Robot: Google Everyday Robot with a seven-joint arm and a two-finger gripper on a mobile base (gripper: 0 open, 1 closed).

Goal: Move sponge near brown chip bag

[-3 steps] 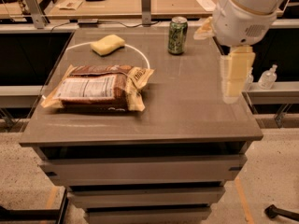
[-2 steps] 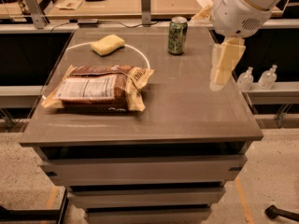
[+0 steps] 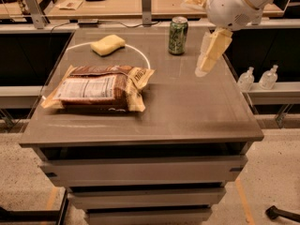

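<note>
The gripper (image 3: 202, 71) is held up over the right side of the table (image 3: 187, 116), pointed down and a bit to the left. It is fully open, and nothing is seen in it. The sponge (image 3: 108, 44) is found well off to the left of it and a little further back, laid flat near the back edge. Its long side is laid left to right, with the right end turned a bit toward the back. The green can (image 3: 178, 29) is stood between the two, so it may need to be passed with care. The brown chip bag (image 3: 101, 88) is laid just in front of the sponge, its long side left to right too, with a small gap left between them.
</note>
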